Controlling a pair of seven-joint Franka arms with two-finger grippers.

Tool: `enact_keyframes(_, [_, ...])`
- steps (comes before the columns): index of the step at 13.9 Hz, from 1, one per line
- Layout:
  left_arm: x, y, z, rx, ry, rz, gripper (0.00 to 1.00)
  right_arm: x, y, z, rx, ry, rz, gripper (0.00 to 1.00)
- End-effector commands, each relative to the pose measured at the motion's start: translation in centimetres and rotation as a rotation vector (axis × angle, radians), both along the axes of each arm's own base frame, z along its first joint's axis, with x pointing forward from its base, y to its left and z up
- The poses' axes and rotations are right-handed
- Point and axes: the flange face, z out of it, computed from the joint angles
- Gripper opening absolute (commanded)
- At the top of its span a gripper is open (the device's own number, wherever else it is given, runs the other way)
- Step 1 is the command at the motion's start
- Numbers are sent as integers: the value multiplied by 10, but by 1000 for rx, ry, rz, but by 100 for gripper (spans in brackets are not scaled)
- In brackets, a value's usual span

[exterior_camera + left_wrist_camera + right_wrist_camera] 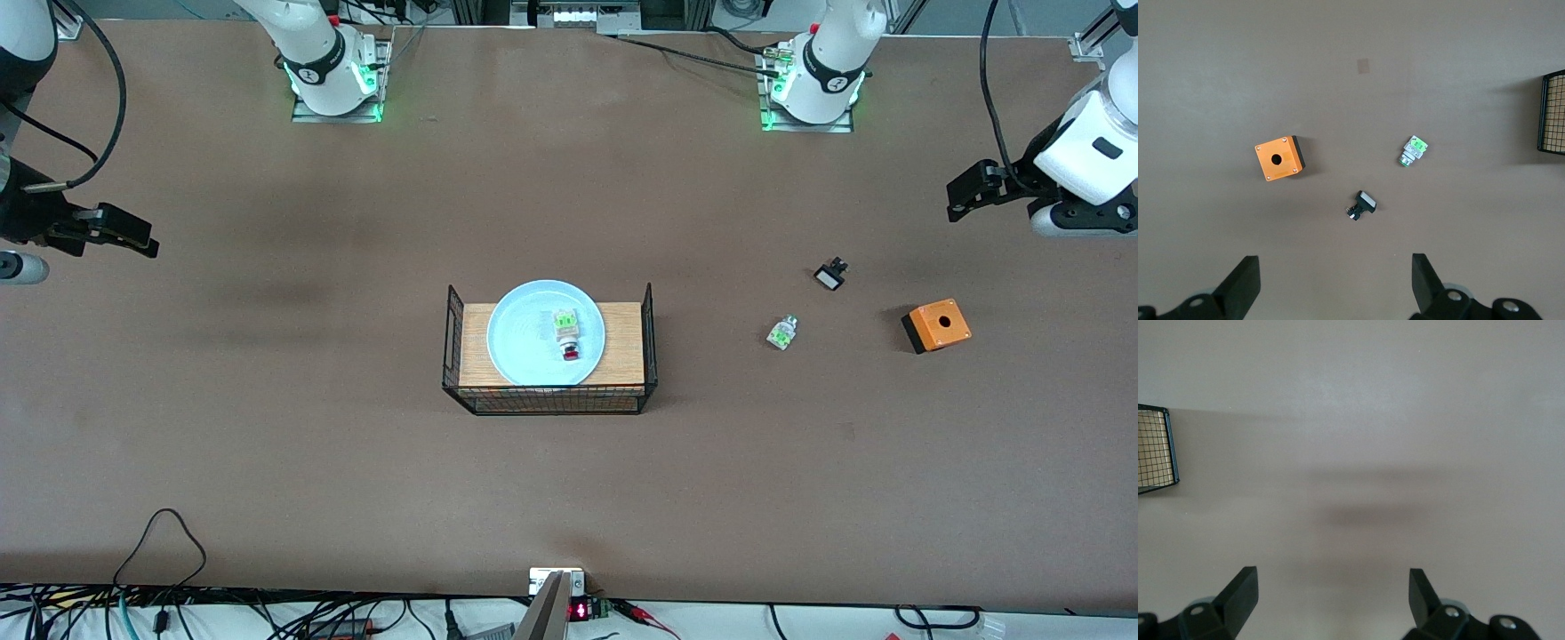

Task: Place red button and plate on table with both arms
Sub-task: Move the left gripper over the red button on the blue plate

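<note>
Brown matte table (pixel 267 427) bearing a wire rack (pixel 550 396)

Desk (pixel 267 427): matte brown. Plate (pixel 524 356): pale blue. Red button (pixel 567 333): beige body, green block, red cap. Rack (pixel 551 396): black wire grid, wooden top. Box (pixel 938 325): orange, black side. Clear part (pixel 782 332): green block.
</note>
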Motion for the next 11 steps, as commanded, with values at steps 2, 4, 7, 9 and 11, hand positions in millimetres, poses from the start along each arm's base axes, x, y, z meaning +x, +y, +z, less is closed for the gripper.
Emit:
enact_keyframes(2, [0, 4, 17, -16, -11, -5, 100, -6, -1, 7, -2, 0, -3, 100])
enact_keyframes(4, [1, 2, 17, -14, -5, -6, 100, -6, -1, 6, -2, 2, -3, 100])
enact_keyframes(7, [-4, -3, 10, -8, 56, 73, 100, -6, -1, 6, -2, 2, -3, 100])
enact_keyframes(9, [-6, -30, 4, -33, 82, 94, 100, -6, -1, 6, -2, 2, -5, 100])
enact_keyframes(11, [-4, -59, -8, -126, 133, 68, 100, -6, -2, 6, -2, 2, -6, 100])
